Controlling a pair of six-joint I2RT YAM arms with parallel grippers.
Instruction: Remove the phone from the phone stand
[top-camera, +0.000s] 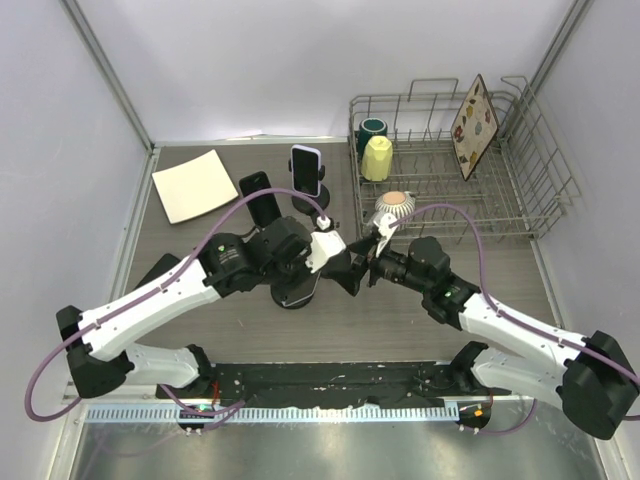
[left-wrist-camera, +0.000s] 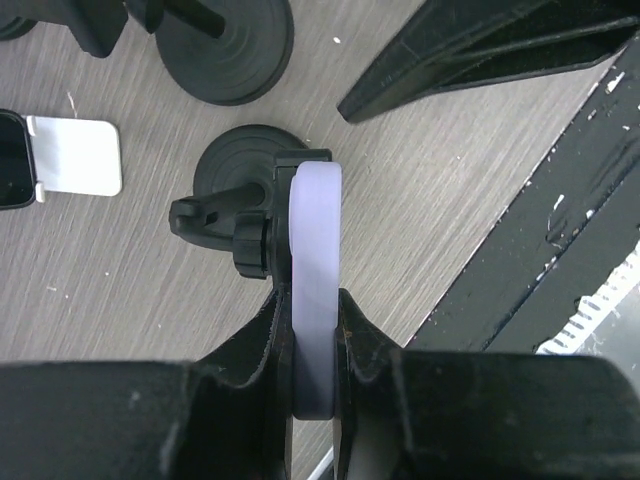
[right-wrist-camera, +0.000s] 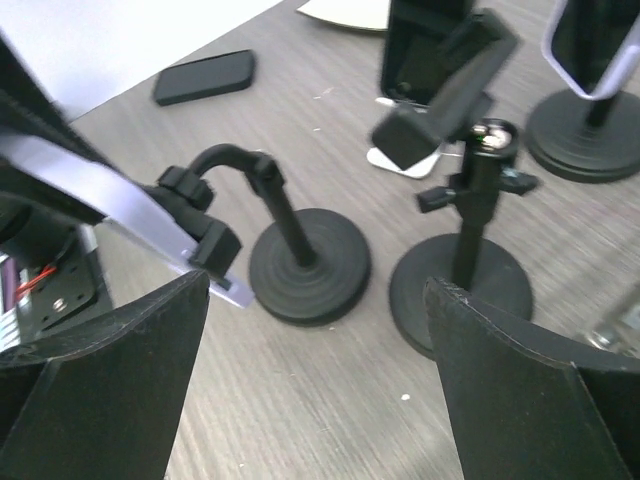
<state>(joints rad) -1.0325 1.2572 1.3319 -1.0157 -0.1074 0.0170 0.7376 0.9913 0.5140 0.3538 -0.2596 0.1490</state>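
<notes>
Clamping phone (left-wrist-camera: 314, 230), left end effector (left-wrist-camera: 312, 320).

blocked: second stand (right-wrist-camera: 462, 285) just beside phone stand (right-wrist-camera: 308, 265) | free: bare table (top-camera: 330, 335) near side

Phone (left-wrist-camera: 315, 260) sits in phone stand (left-wrist-camera: 232, 172) clamp, table centre, btwn left gripper (left-wrist-camera: 315, 380) fingers. Right gripper (top-camera: 372, 262) just right of it. Two more stands (top-camera: 310, 203) w/ phones behind. Dish rack (top-camera: 520, 205) back right, cups (top-camera: 376, 157) inside; flat pad (top-camera: 194, 184) back left.

Lilac phone (left-wrist-camera: 315, 265), blk stand (left-wrist-camera: 243, 160), grey woodgrain table (left-wrist-camera: 440, 225).
</notes>
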